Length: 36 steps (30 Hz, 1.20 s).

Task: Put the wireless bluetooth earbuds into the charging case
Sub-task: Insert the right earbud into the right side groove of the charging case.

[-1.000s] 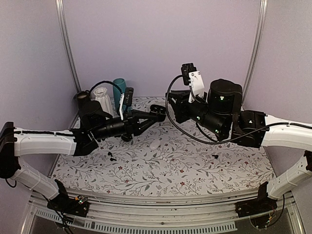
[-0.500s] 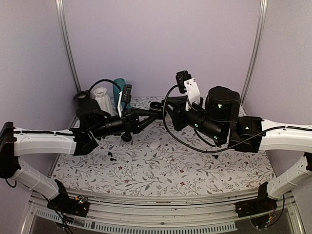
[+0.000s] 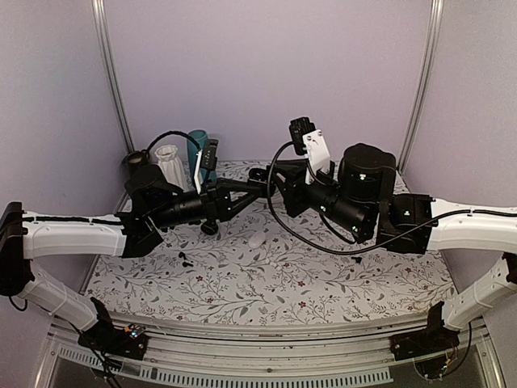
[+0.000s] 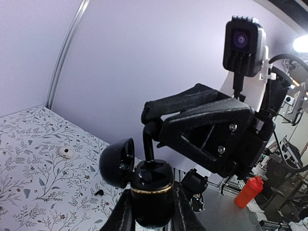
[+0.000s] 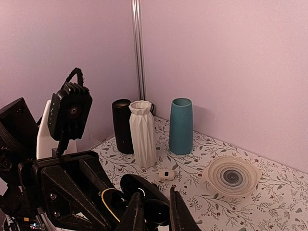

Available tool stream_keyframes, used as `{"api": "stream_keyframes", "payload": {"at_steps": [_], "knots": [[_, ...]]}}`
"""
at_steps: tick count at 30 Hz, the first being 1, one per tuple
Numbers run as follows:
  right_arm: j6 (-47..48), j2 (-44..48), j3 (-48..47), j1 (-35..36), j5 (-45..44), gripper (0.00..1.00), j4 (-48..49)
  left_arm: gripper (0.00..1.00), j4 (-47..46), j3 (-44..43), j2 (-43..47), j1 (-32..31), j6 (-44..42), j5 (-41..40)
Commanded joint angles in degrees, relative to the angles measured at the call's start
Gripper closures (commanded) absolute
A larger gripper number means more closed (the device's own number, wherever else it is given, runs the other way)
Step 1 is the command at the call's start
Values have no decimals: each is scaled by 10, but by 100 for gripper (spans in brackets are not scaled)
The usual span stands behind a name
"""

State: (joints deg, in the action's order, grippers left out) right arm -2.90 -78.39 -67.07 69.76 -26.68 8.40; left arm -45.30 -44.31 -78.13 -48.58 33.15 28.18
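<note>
Left gripper clamped on glossy black round charging case with gold rim, lid open, right gripper just above the case, pinching 1 black stemmed earbud at its opening

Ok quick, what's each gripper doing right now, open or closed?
Left gripper: closed on the open black charging case.
Right gripper: closed on a black earbud, right over the case.

Floral table: black cylinder, white vase and teal vase in far left corner; white case mid-table; black earbuds toward left edge, black bud toward right edge.
</note>
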Motion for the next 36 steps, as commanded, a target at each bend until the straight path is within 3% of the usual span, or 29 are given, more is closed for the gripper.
{"api": "stream_keyframes", "payload": {"at_steps": [1,11,26,36], "knots": [[8,-10,4,6,0,86,0,100,-33,-12,14,3,4,4],[7,-11,5,6,11,85,-12,100,-42,-7,21,3,-1,-4],[-19,-22,-18,7,24,71,-56,100,-45,-3,27,3,-22,7],[-44,-14,-45,7,15,68,-80,100,-45,-1,29,3,-32,13]]}}
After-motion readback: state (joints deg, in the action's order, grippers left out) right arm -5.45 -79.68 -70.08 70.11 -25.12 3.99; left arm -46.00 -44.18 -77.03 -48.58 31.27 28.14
